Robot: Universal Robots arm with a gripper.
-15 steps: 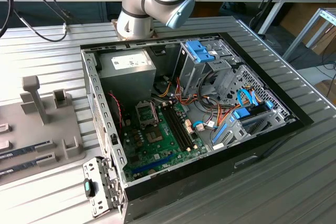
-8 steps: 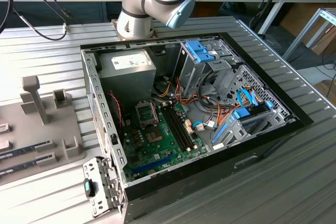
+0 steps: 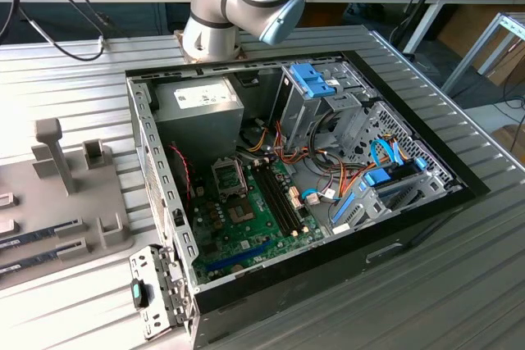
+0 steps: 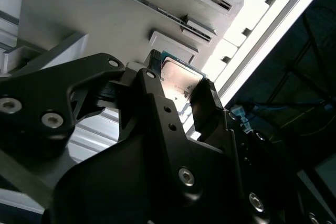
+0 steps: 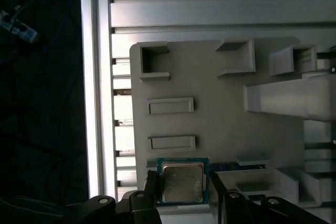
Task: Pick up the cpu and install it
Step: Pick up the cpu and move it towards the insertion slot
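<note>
the gripper [image 5: 182, 191] was closed on the cpu [image 5: 181, 182], its two black fingers [image 5: 150, 184] pressed against opposite sides of the chip, whose silver top showed in both wrist views. the cpu was over the grey fixture plate [image 5: 210, 119], near one edge and just beside a raised rectangular block [image 5: 172, 142]. whether it touched the plate could not be told. in the exterior view the plate lay on the ribbed table [image 3: 459, 284], to the exterior view's left of the open computer case [image 3: 156, 161].
</note>
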